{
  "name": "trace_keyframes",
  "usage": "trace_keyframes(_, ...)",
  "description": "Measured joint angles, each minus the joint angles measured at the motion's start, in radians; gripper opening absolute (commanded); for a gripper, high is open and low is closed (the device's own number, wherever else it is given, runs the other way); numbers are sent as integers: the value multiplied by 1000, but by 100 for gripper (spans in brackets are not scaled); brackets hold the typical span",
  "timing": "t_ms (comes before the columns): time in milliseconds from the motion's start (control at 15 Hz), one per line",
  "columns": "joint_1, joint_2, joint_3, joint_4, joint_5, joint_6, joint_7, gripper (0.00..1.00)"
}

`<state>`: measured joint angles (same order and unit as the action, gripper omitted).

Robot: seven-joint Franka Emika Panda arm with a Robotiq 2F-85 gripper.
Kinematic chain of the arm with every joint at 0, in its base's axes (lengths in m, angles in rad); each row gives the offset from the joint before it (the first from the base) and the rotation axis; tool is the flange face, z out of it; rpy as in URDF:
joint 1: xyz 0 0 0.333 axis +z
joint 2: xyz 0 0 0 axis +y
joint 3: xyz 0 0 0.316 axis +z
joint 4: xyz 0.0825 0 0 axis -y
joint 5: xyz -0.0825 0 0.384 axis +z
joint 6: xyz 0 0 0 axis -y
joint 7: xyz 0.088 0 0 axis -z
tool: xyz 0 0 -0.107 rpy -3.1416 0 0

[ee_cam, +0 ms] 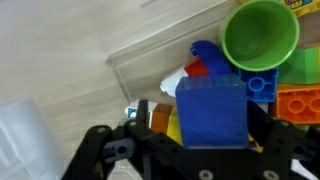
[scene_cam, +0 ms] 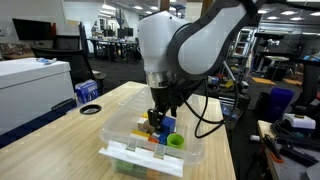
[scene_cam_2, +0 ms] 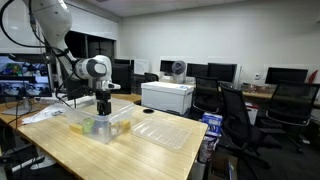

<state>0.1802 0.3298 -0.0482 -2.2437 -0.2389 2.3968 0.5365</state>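
So, the tool (ee_cam: 197, 148) hangs open straight above the blue block (ee_cam: 212, 112) in the bin (ee_cam: 150, 60), green cup (ee_cam: 260, 38) just beside it.

My gripper (scene_cam: 156, 118) hangs inside the clear bin (scene_cam: 118, 130) with its jaws spread. The bin's walls fence me in on every side, and the one free way is straight up.

In the wrist view the blue block (ee_cam: 212, 110) stands between my fingers. The green cup (ee_cam: 260, 38) is just beyond it, the orange block (ee_cam: 298, 103) crowds the right, and the bin's clear wall runs close on the left.

Outside the bin, the table (scene_cam: 55, 140) lies open to its left. In an exterior view the lid (scene_cam_2: 165, 132) lies flat to the bin's right, low enough to pass over. A white box (scene_cam_2: 167, 96) blocks the far side.
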Motion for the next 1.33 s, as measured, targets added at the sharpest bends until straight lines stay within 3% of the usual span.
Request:
trace_keyframes(333,-25,8,-13,2,3,-7,0,31)
trace_keyframes(667,-21,-14,-11,64,3,-87,-21,31)
trace_keyframes(933,-21,-104,9,138,3,-162,-74,31)
trace_keyframes(1333,-60,-186,7,217,2,-168,-82,31)
